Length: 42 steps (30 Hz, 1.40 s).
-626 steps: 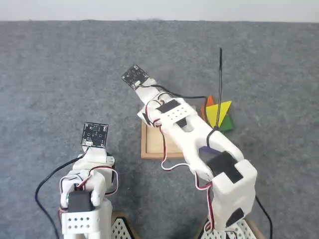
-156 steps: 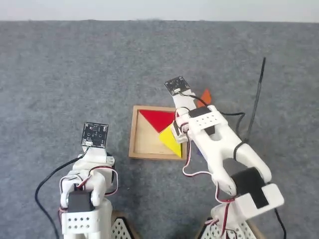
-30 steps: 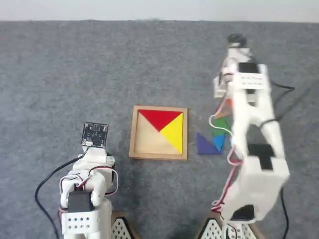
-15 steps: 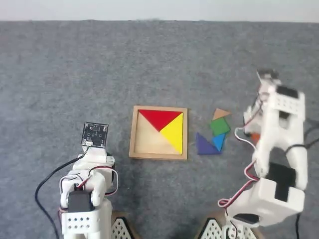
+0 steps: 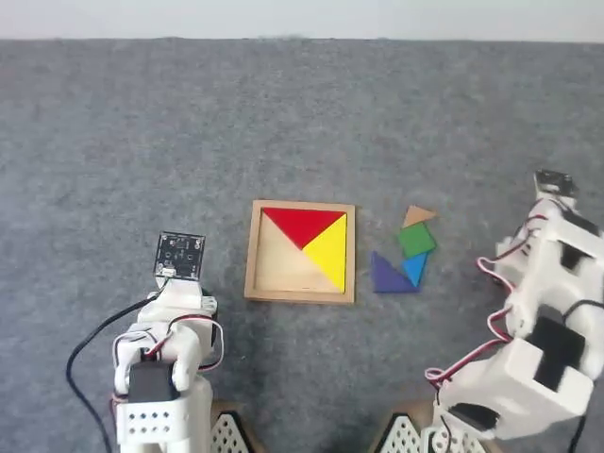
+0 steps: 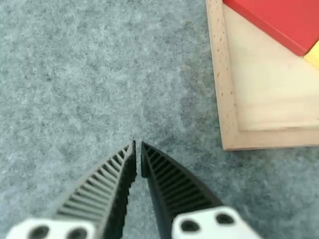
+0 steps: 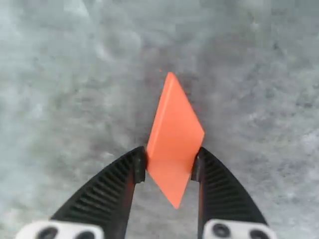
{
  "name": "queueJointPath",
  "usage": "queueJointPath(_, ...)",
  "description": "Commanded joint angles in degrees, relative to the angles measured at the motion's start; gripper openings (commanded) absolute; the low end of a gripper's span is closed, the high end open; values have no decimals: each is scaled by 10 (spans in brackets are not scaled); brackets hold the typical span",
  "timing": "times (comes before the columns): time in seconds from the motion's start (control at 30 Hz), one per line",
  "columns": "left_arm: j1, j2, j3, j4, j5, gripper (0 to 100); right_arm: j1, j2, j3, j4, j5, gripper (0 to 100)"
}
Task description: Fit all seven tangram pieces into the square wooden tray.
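Note:
The square wooden tray (image 5: 274, 288) lies mid-table with a red triangle (image 5: 304, 225) and a yellow triangle (image 5: 329, 253) inside; its corner (image 6: 227, 107) and the red piece (image 6: 279, 20) appear in the left wrist view. To its right lie a tan triangle (image 5: 416, 215), a green square (image 5: 416, 240), a blue triangle (image 5: 413, 271) and a purple triangle (image 5: 387, 275). My right gripper (image 7: 168, 162) is shut on an orange parallelogram (image 7: 173, 139) above the grey mat; that arm (image 5: 552, 274) stands at the far right. My left gripper (image 6: 138, 146) is shut and empty, just left of the tray.
Grey felt mat (image 5: 142, 132) covers the table, with wide free room at the back and left. The left arm's body (image 5: 165, 368) sits at the front left.
The right arm has swung from behind the loose pieces to the far right edge, carrying the orange parallelogram away from the group. The left arm has stayed still.

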Motion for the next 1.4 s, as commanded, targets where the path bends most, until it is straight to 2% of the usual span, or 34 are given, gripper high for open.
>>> queueJointPath(0.0,4,-10,-6,2,-1,21,22,-36,-31,-9,31,138)
queueJointPath(0.3,4,-10,-6,2,-1,21,15,-39,-34,-9,124,139)
queueJointPath(0.37,4,-10,-6,2,-1,21,19,-54,-37,-9,127,148)
queueJointPath(0.53,4,-10,-6,2,-1,21,18,-103,-35,-2,127,272)
queueJointPath(0.6,4,-10,-6,2,-1,21,18,-114,-27,1,127,292)
queueJointPath(0.73,4,-10,-6,2,-1,21,9,-125,0,0,153,293)
queueJointPath(0.9,4,-10,-6,2,-1,21,-37,-124,20,-4,162,292)
queueJointPath(1.07,4,-10,-6,2,-1,21,-80,-108,55,-52,166,292)
queueJointPath(1.37,4,-10,-6,2,-1,21,-82,-48,54,-59,142,292)
